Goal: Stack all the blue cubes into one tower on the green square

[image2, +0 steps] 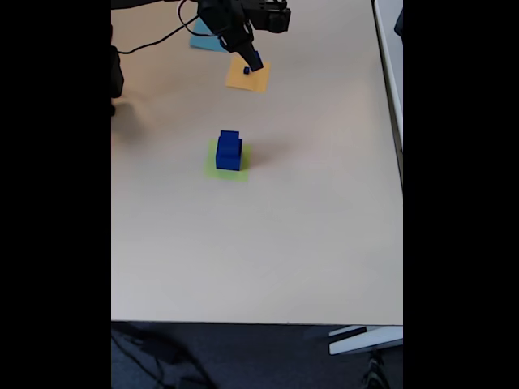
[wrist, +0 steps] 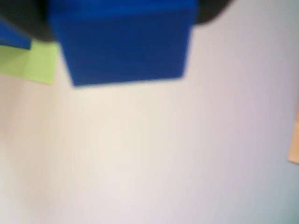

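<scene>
The bench (image2: pixel 268 243) lies wide and pale, and near its middle the green square (image2: pixel 212 168) carries a tower (image2: pixel 229 151) already two blue cubes high: the large cube (image2: pixel 229 159) at the bottom, the medium cube (image2: pixel 229 138) sitting on top of it. So the third lift looks to be the step in hand.

Up at the far end of the fixed view, the arm (image2: pixel 235 16) reaches in from the top edge, bent down over the orange square (image2: pixel 253 79), with the light-blue square (image2: pixel 203 42) just behind it. The claw (image2: pixel 251 63) points down, and a blue cube (image2: pixel 246 70) sits right at its tips. The wrist view is blurred, yet a blue cube (wrist: pixel 124 42) fills its top, hard up against the dark claw, so I judge it closed on that cube, held well above the table.

Next move, as I read it: carry the held cube across to the tower, well apart from here, line it up squarely over the medium cube and lower it gently, since a nudge could topple the stack.
</scene>
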Controlling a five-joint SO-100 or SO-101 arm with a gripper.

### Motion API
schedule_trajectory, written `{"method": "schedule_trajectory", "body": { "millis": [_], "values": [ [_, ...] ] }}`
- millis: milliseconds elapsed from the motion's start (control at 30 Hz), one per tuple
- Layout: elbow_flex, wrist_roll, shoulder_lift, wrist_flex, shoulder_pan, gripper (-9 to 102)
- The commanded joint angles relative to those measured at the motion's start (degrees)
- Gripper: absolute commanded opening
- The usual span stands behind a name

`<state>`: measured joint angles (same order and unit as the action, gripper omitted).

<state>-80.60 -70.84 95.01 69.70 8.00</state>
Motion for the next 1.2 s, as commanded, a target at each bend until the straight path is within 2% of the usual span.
{"method": "schedule_trajectory", "body": {
  "millis": [0, 367, 700, 1167],
  "values": [
    [1.7, 4.2, 4.5, 0.4, 4.7, 0],
    [2.3, 14.1, 2.2, 1.9, 12.0, 0],
    [1.1, 8.9, -1.4, 6.7, 16.0, 0],
    [1.9, 8.3, -6.1, 3.1, 20.2, 0]
  ]
}}
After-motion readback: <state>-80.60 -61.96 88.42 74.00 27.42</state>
